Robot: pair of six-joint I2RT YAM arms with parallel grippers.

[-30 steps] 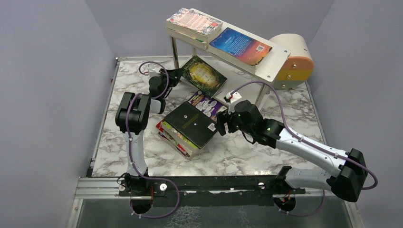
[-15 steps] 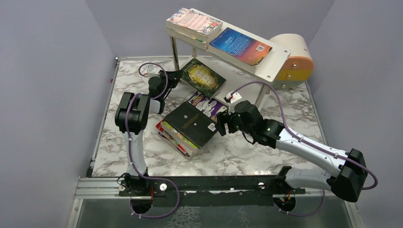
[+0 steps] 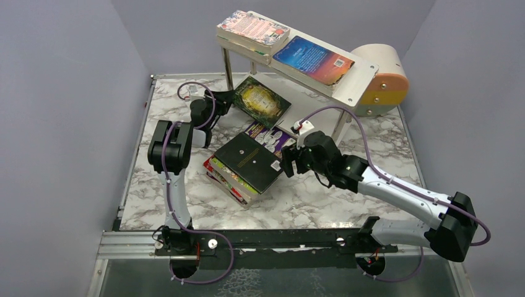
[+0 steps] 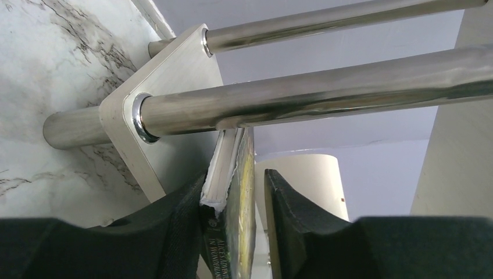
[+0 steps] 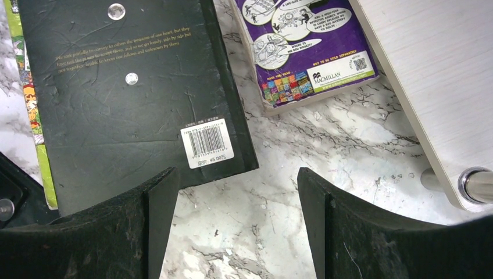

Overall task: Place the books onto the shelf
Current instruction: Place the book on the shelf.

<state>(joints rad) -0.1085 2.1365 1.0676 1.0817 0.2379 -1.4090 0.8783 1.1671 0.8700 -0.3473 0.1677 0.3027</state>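
**Top external view**
- Shelf (image 3: pixel 361 85): two pale boards on metal legs, at the far side of the marble table (image 3: pixel 322 198).
- Pink-patterned book (image 3: pixel 252 26): flat on the shelf's top board at its left end, on top of another book.
- Blue book (image 3: pixel 312 59): flat on the same board, just right of it.
- Green book (image 3: pixel 265 99): under the top board at the shelf's front left. I cannot tell whether it lies flat on the lower board.
- Left gripper (image 3: pixel 226 99): at the green book's left edge.
- Purple book (image 3: pixel 270 137): on the table just in front of the shelf.
- Black book (image 3: pixel 249 161): tops a stack of books in front of the shelf, beside the purple book.
- Right gripper (image 3: pixel 286 166): at the black book's right corner, in front of the shelf.
- Round beige-and-orange box (image 3: pixel 382 77): beside the shelf's right end.

**Left wrist view**
- The green book's edge sits between the fingers (image 4: pixel 186 215).
- One finger touches the page side.
- A thin gap shows at the other, so the jaws stand narrowly parted and not clamped.
- Shelf leg (image 4: pixel 325 96): crosses just past the book.

**Right wrist view**
- The jaws stand wide with nothing between them, over bare marble.
- The black book's barcode corner lies just ahead of them.
- The purple book lies beyond, beside the shelf's lower board.
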